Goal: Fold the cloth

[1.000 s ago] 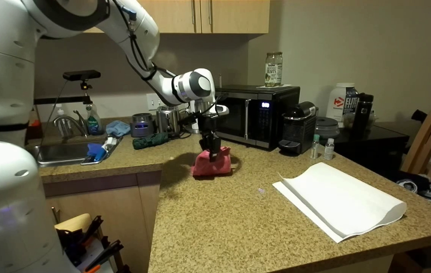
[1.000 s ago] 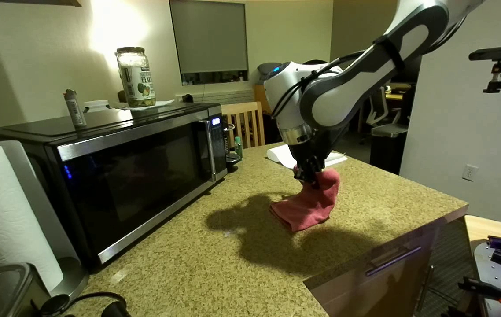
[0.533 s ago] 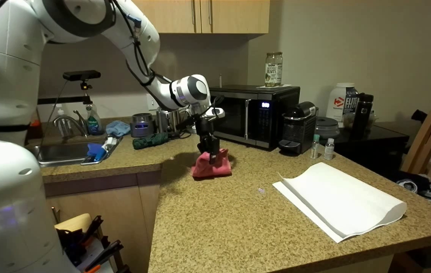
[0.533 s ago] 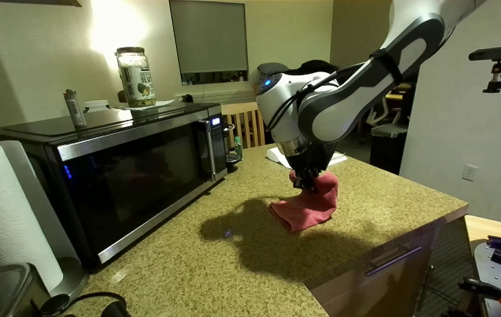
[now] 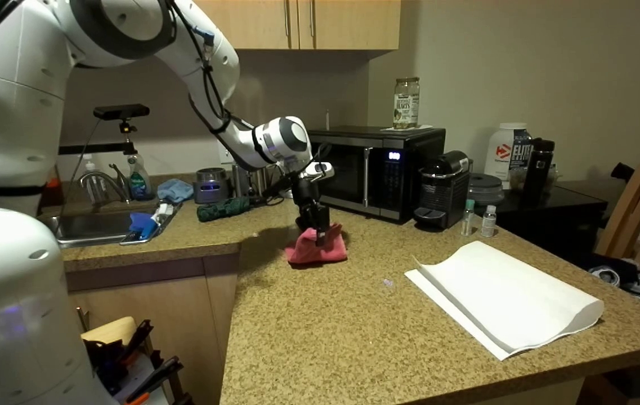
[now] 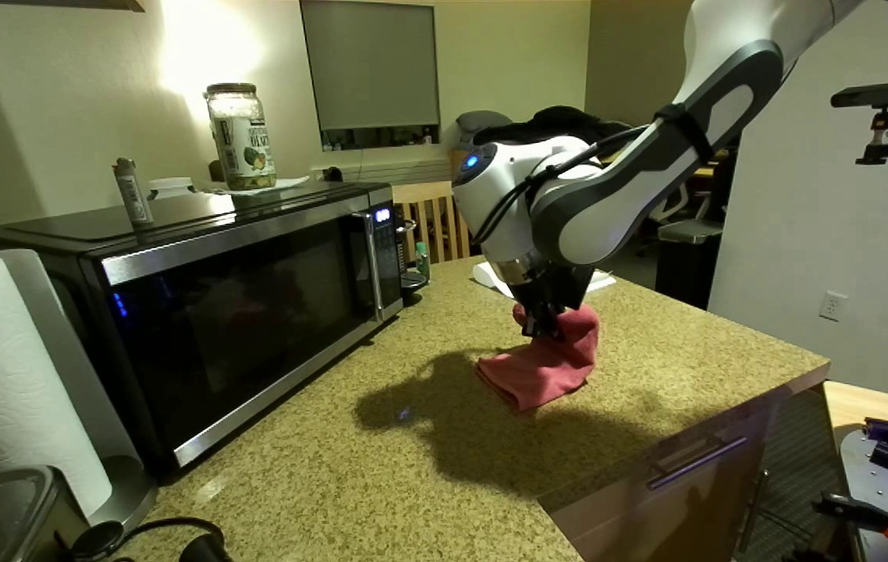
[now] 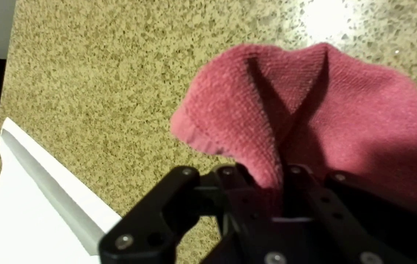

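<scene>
Speckled counter [image 5: 365,326], bunched pink-red cloth [image 6: 549,368]

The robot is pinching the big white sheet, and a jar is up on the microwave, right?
Not the white sheet: the jaws are pinching the pink cloth, as the wrist view shows. Yes, a jar is up on the microwave.
</scene>
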### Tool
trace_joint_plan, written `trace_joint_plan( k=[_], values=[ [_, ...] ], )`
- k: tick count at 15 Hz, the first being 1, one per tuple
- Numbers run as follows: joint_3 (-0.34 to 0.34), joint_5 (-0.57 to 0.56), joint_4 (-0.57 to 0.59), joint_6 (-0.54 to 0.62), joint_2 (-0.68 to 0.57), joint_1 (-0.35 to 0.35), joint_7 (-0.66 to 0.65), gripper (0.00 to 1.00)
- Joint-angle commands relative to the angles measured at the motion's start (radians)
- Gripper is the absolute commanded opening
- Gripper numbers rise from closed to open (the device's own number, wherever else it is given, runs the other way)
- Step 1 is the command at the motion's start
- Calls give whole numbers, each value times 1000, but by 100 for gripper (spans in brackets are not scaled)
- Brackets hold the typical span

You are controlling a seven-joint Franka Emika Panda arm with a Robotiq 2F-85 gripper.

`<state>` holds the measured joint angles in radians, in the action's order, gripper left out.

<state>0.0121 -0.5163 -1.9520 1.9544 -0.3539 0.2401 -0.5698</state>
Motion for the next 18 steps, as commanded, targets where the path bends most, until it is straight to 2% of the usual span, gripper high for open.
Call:
trace_joint_plan(
  k=[1,9,18],
  values=[
    [4,-51,16,-34,-15,13,-54,5],
    [-5,-108,25,-48,-36,24,-88,5],
    [-20,-110,71,-97,-57,58,-130,5]
  ],
)
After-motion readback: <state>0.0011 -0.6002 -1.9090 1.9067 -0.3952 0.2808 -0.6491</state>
